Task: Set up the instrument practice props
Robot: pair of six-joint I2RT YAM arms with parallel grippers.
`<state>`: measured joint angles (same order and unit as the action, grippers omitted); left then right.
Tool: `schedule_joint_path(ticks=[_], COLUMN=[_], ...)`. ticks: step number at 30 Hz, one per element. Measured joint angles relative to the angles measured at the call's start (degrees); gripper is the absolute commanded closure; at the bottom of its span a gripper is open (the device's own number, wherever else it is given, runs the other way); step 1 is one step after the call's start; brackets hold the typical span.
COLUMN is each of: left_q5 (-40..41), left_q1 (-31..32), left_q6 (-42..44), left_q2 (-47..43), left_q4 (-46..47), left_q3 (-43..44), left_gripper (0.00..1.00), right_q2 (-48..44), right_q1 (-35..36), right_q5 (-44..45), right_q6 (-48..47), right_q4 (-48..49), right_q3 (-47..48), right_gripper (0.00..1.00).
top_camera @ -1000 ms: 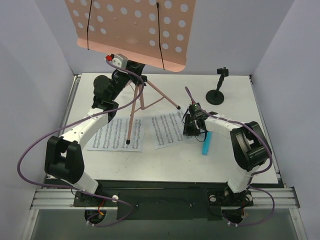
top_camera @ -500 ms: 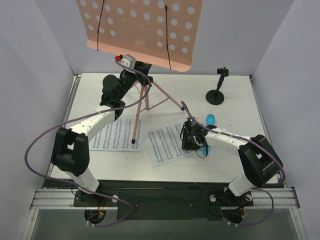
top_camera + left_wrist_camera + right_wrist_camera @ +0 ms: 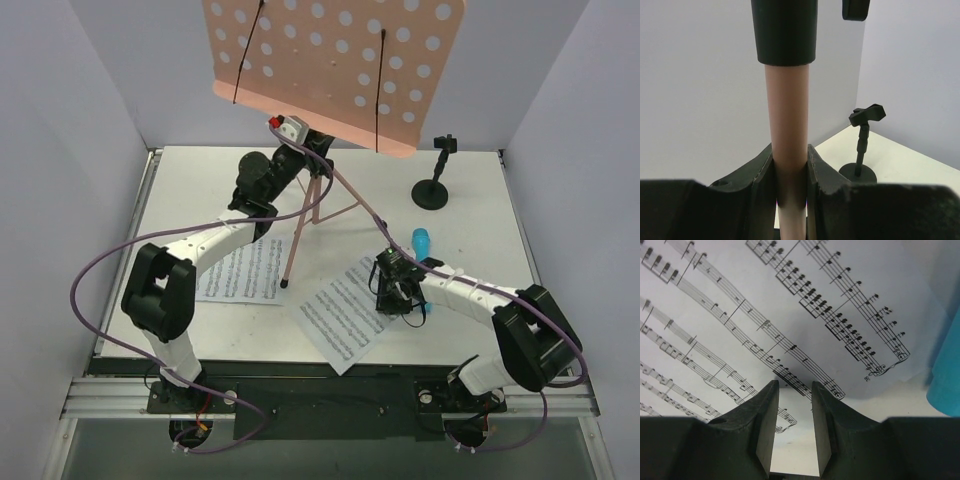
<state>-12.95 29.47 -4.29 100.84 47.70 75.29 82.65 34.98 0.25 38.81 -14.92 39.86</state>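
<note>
Rightward is where the pink music stand [image 3: 335, 65] has gone since a second ago: its perforated tray now hangs over the back middle of the desk [image 3: 490, 230], and its thin legs have shifted the same way. Your left hand [image 3: 316, 158] is clenched on the stand's pale pole. The left wrist view shows the pole squeezed between both fingers [image 3: 762, 180], just under a black collar. One sheet-music page [image 3: 250, 275] lies flat beside the left arm, with a tripod foot tip at its right edge. The other page [image 3: 335, 320] has slid nearer and turned, so it lies askew with a corner at the desk's near edge. Your right hand [image 3: 397, 292] sits low at that page's right edge with its jaws a little apart, and you cannot tell whether they pinch the paper. The blue microphone [image 3: 421, 240] has stayed in place and now lies just behind the right forearm. The black mic stand [image 3: 432, 188] stands upright at the back right, apart from the rest
</note>
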Motion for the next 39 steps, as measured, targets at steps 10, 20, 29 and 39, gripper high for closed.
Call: schedule_joint_path(ticks=[10,20,29,39], left_q5=[2.4,4.0,4.5,5.4], left_q1=[1.8,3.4,3.6,3.5], left_q6=[0.8,0.5,0.3,-0.5], left_q2=[4.3,7.0,7.4,7.8], left_q4=[1.2,2.7,3.4,4.9], left_q3=[3.7,5.6,5.6,4.9], left_gripper=[1.00,1.00,0.96,0.68], right_q2=[-3.1,-3.4,-3.4,-3.4], right_q1=[0.9,1.2,1.5,1.9], right_q5=[0.7,0.8,1.0,1.3], right_q6=[0.4,0.6,0.6,0.4], right_q4=[-4.2,-4.2,-4.2,-4.2], right_q3=[-2.1,-2.4,-2.4,-2.4], right_gripper=[0.71,0.71,0.70,0.70])
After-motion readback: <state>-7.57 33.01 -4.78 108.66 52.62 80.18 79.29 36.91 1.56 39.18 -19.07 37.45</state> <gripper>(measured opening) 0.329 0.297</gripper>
